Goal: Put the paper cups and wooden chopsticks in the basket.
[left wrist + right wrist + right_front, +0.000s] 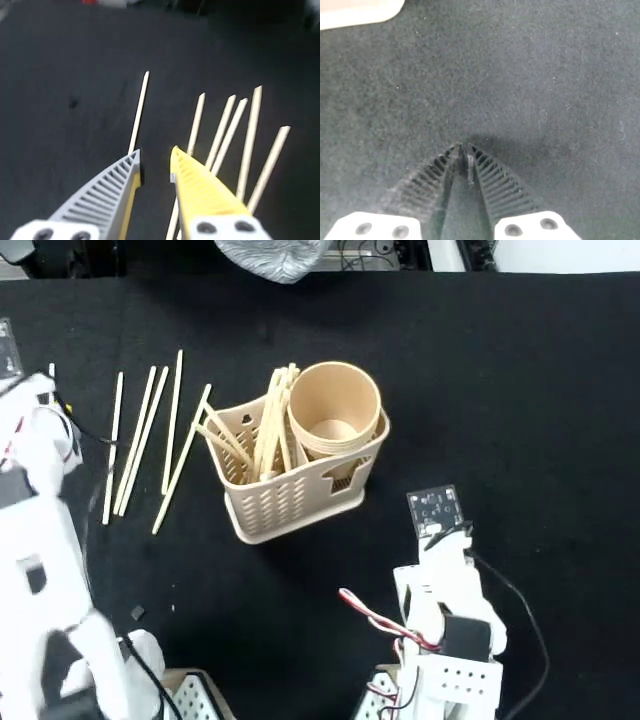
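Chopsticks (172, 425) on the desk (520, 390) looked light, stiff and thin, best pinched mid-length. Left fingers (192, 185) stood released, right fingers (495, 180) clenched empty.

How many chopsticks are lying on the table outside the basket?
6. Five chopsticks lie fanned out on the table beside the basket; the sixth lies apart, just ahead of the left gripper. More stand inside the basket.
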### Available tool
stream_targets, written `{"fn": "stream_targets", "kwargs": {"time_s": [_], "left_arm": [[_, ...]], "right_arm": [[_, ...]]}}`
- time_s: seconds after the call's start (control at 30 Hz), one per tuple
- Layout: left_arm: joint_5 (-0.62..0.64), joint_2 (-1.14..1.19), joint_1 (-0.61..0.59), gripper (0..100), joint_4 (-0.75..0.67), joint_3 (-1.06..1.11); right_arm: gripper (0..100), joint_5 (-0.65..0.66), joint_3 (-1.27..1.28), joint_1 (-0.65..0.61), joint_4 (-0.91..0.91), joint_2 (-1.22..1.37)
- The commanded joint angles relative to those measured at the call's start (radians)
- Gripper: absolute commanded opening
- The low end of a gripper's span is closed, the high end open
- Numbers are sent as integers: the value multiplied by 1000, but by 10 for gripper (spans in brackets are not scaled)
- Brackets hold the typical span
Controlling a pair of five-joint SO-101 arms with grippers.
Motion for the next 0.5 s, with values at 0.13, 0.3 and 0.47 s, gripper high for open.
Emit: {"fn": "stream_targets", "kwargs": {"time_s": [0.13,0.3,0.47], "left_arm": [[-106,453,-48,137,-77,-183],[-107,692,-84,137,-77,-357],[-155,905,-85,137,-75,-509]], "right_arm": [[13,6,-4,-11,5,-71],[13,6,-4,-11,5,-71],[13,6,-4,-11,5,-71]]}}
